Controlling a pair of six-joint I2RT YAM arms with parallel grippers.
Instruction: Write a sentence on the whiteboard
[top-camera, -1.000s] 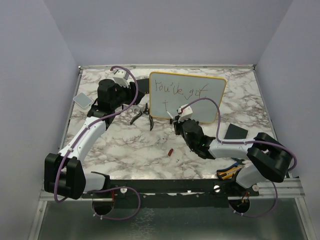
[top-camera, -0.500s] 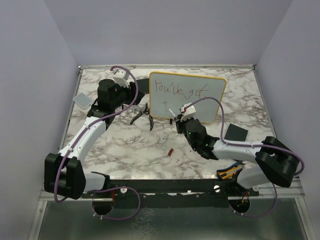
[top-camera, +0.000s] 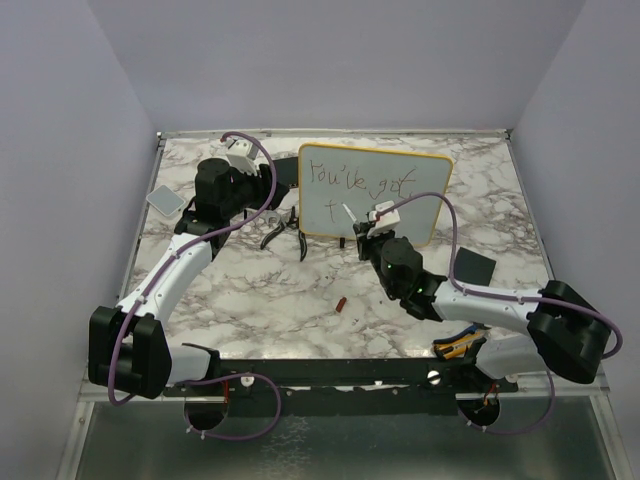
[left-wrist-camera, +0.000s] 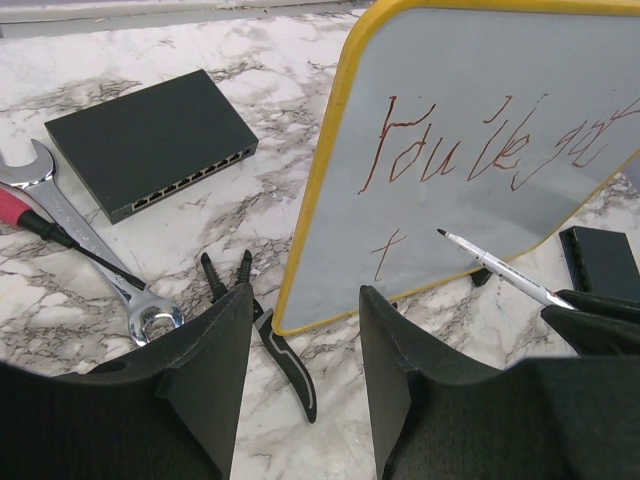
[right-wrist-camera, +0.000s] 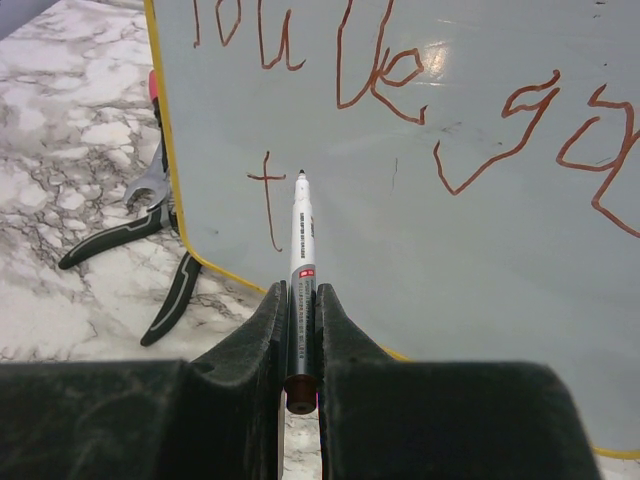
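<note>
1. Pinching the marker (right-wrist-camera: 301, 230), your right gripper (right-wrist-camera: 300, 300) is clamped on its barrel, tip just right of the lone "t".
2. The sentence (top-camera: 345, 178) reads "You've got" above that "t" on the whiteboard (top-camera: 375, 160), propped at the table's (top-camera: 250, 290) far middle.
3. Your left gripper (left-wrist-camera: 305, 295) hangs spread and empty, near the board's left edge.

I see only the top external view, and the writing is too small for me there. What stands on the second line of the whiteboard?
Observer: On the whiteboard, the second line of the sentence has only a "t".
Operator: Where is the marker tip?
Observer: The marker, clamped in the right gripper, points its tip just right of that "t". I cannot tell whether it touches.
Operator: And the left gripper?
Observer: The left gripper is open and grips nothing, near the board's lower left corner.
</note>
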